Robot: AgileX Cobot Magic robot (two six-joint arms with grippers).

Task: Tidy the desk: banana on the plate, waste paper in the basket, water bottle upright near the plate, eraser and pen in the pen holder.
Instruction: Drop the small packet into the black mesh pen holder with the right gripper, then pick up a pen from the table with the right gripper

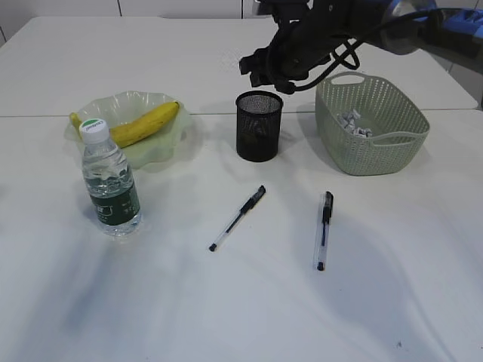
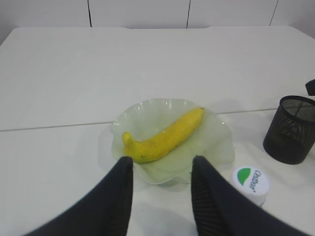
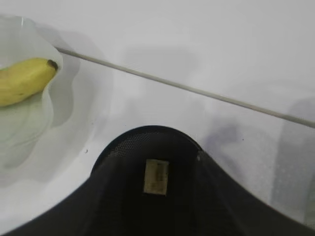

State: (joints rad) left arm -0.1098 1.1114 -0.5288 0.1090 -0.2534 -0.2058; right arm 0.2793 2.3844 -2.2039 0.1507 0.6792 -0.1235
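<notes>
Two pens lie nearest the camera on the bare front half of the table: the left pen (image 1: 238,219) slanted, the right pen (image 1: 324,229) almost straight toward the front edge, well apart from each other. Both are yet to go in the holder (image 1: 259,125), which stands toward the back edge, between the plate (image 1: 170,137) and the basket (image 1: 371,123). The eraser (image 3: 156,176) already sits on the holder's floor, seen from the right wrist view. The right gripper (image 1: 263,69) hovers just above the holder's rim (probably because it has dropped the eraser there); its fingers are partly open. The banana (image 1: 143,123) rests on the plate near the left edge, and the bottle (image 1: 109,180) stands upright just in front of it, cap up. Crumpled paper (image 1: 354,123) lies in the basket toward the right edge. The left gripper (image 2: 161,169) hangs above the plate's near rim, fingers partly open and holding nothing, likely parked clear of the work
</notes>
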